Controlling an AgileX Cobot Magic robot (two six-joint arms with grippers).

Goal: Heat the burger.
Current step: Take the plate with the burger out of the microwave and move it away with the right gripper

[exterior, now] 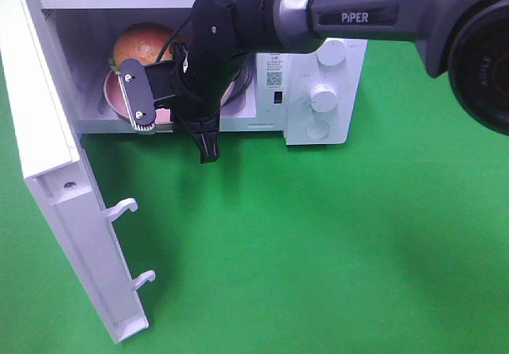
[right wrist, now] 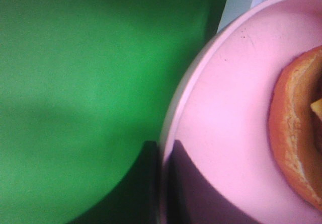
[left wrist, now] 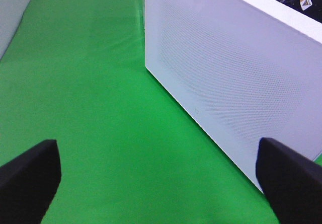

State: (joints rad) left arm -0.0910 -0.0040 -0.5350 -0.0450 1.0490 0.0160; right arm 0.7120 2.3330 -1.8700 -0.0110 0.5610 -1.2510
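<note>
Burger (exterior: 143, 42) on pink plate (exterior: 119, 99) inside the open microwave (exterior: 326, 91), seen from the high camera; door (exterior: 60, 203) swung wide toward the left edge. Right gripper (exterior: 171, 79) reaching across the middle to the cavity mouth, at the plate's near rim, presumably to slide plate and food inward without touching the bun. Burger just behind and above those jaws, toward the cavity's back.

Left wrist view: left gripper (left wrist: 156, 178) with jaws spread wide, nothing between them, only green bench (left wrist: 90, 108) below and the door's white perforated panel (left wrist: 231, 78) just beside. Probably waiting there to push the door shut.

Right wrist view: plate rim (right wrist: 173, 118) running between the dark jaw tips, jaws pinched narrow on that edge. Burger's toasted base (right wrist: 294, 133) resting further in on the plate, apart from the jaws, with bare pink surface between.
</note>
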